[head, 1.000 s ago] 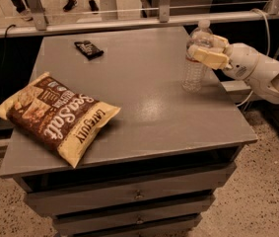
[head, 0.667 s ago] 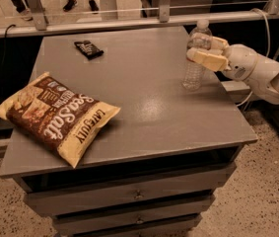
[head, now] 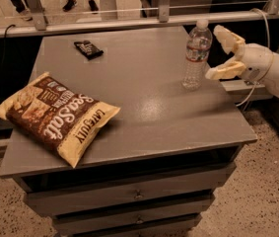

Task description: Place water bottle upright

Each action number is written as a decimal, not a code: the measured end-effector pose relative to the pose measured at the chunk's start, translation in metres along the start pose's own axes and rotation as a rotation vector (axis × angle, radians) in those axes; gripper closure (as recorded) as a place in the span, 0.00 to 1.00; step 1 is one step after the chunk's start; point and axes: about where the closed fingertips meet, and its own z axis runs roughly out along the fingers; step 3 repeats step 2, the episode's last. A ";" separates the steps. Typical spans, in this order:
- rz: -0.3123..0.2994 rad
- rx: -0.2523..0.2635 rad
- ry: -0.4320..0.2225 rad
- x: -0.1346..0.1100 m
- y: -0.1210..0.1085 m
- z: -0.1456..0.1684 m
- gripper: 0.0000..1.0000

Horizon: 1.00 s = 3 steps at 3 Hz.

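Observation:
The water bottle (head: 196, 55) stands upright near the right edge of the grey cabinet top (head: 144, 98). It is clear and ribbed, with a white cap and a pale label band. My gripper (head: 220, 54) is just to the right of the bottle, open and empty. One finger points up behind, the other reaches toward the bottle's lower half. Neither finger touches the bottle.
A large brown and yellow chip bag (head: 57, 114) lies at the front left. A small dark snack packet (head: 87, 49) lies at the back. A metal railing (head: 129, 21) runs behind the cabinet. Drawers (head: 129, 194) are below the top.
My gripper was around the bottle's upper part. It has opened wider and pulled back to the right, leaving the bottle standing on its own.

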 end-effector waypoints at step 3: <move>-0.059 0.038 0.110 -0.015 -0.002 -0.038 0.00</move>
